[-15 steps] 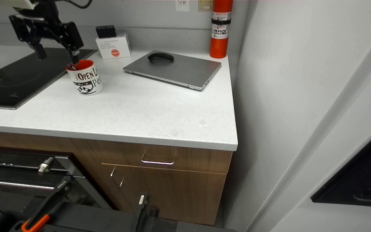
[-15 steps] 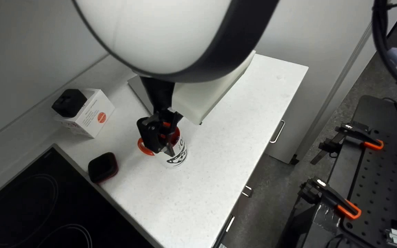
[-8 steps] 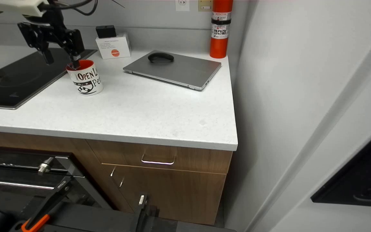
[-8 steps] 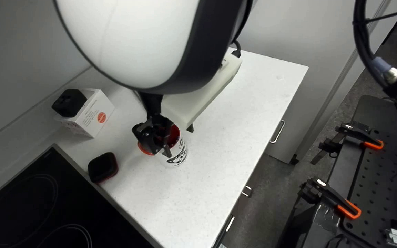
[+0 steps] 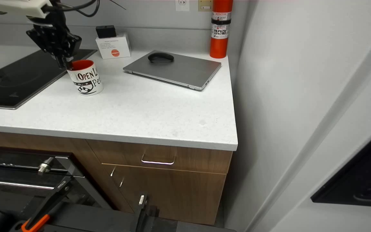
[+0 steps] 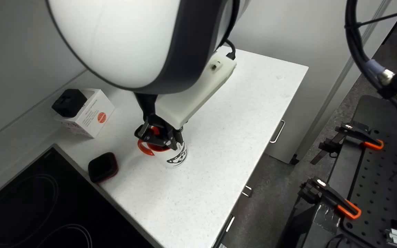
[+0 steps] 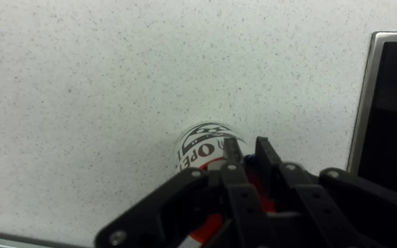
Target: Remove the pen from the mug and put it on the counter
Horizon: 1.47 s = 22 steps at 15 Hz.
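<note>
Both exterior views: your gripper is at the rim of the white OPEN mug, upright on the counter below it. Wrist view: jaws narrow, end of the pen between them; can't tell if you've clamped it. Lower part hidden.

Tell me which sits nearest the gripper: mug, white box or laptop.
The lettered mug: the gripper is at its rim; the white box and laptop stand farther off.
</note>
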{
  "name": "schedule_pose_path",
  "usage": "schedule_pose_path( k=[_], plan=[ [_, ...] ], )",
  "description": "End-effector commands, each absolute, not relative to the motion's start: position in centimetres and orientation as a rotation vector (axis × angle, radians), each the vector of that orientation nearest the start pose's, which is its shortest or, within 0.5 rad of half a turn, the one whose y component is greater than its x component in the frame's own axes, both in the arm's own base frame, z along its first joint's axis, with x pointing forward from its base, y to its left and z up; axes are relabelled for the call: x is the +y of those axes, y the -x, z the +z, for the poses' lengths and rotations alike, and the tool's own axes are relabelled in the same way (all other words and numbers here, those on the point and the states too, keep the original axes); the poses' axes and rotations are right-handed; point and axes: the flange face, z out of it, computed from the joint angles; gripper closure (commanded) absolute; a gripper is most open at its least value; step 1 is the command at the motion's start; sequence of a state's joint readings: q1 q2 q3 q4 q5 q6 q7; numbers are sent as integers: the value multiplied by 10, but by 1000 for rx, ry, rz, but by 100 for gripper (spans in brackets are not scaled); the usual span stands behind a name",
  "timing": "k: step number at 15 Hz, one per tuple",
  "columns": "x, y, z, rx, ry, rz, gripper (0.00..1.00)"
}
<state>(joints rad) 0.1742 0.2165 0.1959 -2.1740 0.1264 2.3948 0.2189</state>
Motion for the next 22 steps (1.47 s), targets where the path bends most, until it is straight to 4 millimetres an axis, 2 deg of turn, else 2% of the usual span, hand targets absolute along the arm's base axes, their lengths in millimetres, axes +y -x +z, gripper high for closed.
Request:
schedule_pose_path(
  k=[1,5,8,12,16,19,22],
  plan=[
    [205,-532,297,-57,2998,20,100],
    [204,-527,306,-62,3004,-4,98],
    [198,-513,327,-61,2998,-78,98],
    [183,-485,364,-24,2973,-254,98],
    [164,-441,393,24,2942,-440,98],
    [146,-408,400,86,2932,-538,98],
    [127,-400,390,179,2932,-540,98]
  ],
)
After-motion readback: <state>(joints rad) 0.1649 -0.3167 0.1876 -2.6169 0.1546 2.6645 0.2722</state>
